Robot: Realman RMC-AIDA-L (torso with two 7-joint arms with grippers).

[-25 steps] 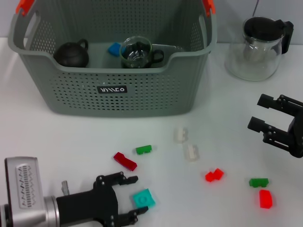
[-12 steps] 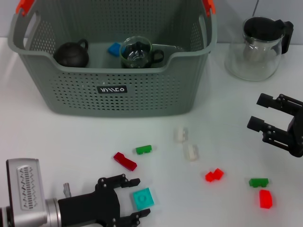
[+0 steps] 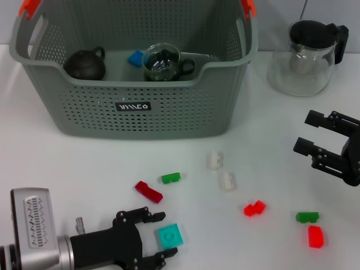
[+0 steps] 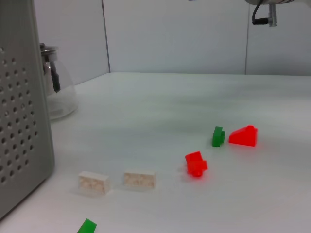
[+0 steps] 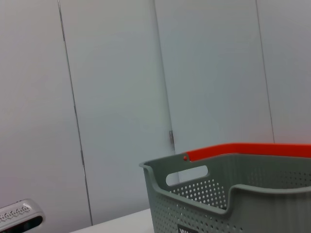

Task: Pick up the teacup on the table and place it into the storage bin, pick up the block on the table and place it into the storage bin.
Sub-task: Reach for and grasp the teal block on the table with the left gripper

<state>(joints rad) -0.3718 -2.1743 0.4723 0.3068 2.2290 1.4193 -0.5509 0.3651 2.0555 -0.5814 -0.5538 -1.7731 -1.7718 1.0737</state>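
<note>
Teal square plastic block [image 3: 169,235] lies on the white surface [image 3: 84,163] between the left gripper's [image 3: 160,236] open jaws. Closing squarely on its flat sides should hold it. Right gripper [image 3: 309,133] hovers open. Grey-green perforated storage bin [image 3: 135,107] holds the glass teacup [image 3: 162,63].

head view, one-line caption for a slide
Open left gripper straddles teal square block before grey-green perforated storage bin.

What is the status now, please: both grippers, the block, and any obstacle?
Left gripper open around the teal block on the table, not closed yet. Right gripper open, idle beside the glass jug. Storage bin already holds a glass teacup. No obstacle.
</note>
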